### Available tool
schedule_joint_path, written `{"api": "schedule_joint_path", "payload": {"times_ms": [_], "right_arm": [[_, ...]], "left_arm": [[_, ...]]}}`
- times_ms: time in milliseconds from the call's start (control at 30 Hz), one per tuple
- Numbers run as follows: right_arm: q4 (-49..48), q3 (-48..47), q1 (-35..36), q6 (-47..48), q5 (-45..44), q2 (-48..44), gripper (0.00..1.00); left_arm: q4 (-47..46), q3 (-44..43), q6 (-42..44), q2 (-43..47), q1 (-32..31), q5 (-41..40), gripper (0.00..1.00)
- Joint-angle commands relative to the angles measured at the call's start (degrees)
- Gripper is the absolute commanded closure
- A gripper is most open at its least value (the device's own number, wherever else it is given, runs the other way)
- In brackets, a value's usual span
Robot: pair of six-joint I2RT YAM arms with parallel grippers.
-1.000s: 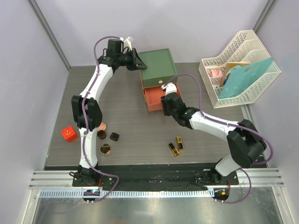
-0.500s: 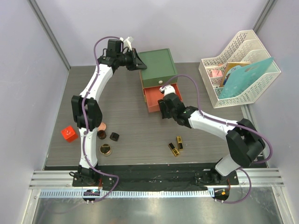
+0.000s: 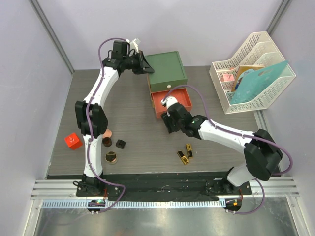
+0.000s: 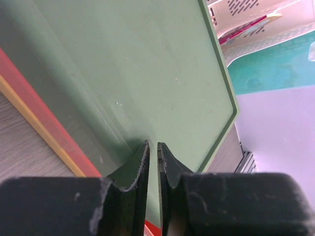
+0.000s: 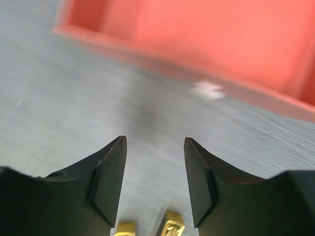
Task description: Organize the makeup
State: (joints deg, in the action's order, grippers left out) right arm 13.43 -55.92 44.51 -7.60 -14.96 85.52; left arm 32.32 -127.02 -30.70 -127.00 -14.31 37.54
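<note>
**Left claw** [image 4: 152, 147]: narrow, with only a slit between the fingers. The tips sit at the middle of the left edge of the square green-topped drawer box [image 3: 167, 69]. Green shows through the slit, but I cannot tell whether the box's rim is pinched or only touched. In the left wrist view an orange band and a thin yellow one run under the green top.

**Right claw** [image 5: 154, 141]: wide, with nothing between the fingers. It hangs low over the grey wood-grain worktop [image 3: 133, 110], just in front of the orange drawer [image 3: 181, 100]. The drawer stands open at the front of the same box. It is blurred in the right wrist view, so its contents cannot be made out.

**Makeup:** all visible pieces lie on the worktop and none is held.
- Two gold-and-black lipsticks [image 3: 182, 156] lie close together near the front edge, below the right forearm and well apart from the drawer.
- A group sits beside the left arm's lower link:
  - a round gold-rimmed jar [image 3: 112, 158], nearest the front
  - a small dark brown jar [image 3: 107, 142]
  - a small black jar [image 3: 120, 143], just right of the brown jar
  - a round peach compact [image 3: 108, 132], partly hidden behind the arm

**Other items:**
- A small red cube [image 3: 73, 141] sits left of that group, apart from it.
- A white lattice file rack [image 3: 231, 64] stands at the far right corner.
- A teal plastic folder [image 3: 261, 81] leans in the rack.
</note>
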Motion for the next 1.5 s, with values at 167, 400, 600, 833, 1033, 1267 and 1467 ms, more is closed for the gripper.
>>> {"api": "schedule_joint_path", "payload": {"times_ms": [167,400,600,833,1033,1267,1467], "right_arm": [[3.09,-9.46,8.57,7.33,14.15,7.02,0.41],[3.62,-24.11,9.98,13.22,27.5,21.96,0.38],[4.58,-34.5,10.42,12.87,35.42,31.45,0.37],[5.2,-41.02,11.56,13.4,39.83,35.15,0.27],[6.17,-43.75,13.58,13.92,40.71,35.86,0.21],[6.34,-44.01,14.46,12.25,38.87,36.39,0.18],[6.34,-43.04,14.46,12.61,35.62,34.98,0.18]], "left_arm": [[13.04,-0.51,3.72,-2.46,1.65,-4.84,0.86],[12.77,0.55,3.72,-2.29,1.65,-4.76,0.86],[13.3,0.72,4.24,-2.11,2.0,-4.67,0.86],[14.79,0.63,5.56,-2.11,2.7,-4.84,0.86],[14.62,0.9,5.56,-1.94,3.23,-4.67,0.86],[12.27,2.04,6.71,2.89,3.49,-5.72,0.85],[5.57,2.39,4.51,9.49,3.76,-5.02,0.74]]}}
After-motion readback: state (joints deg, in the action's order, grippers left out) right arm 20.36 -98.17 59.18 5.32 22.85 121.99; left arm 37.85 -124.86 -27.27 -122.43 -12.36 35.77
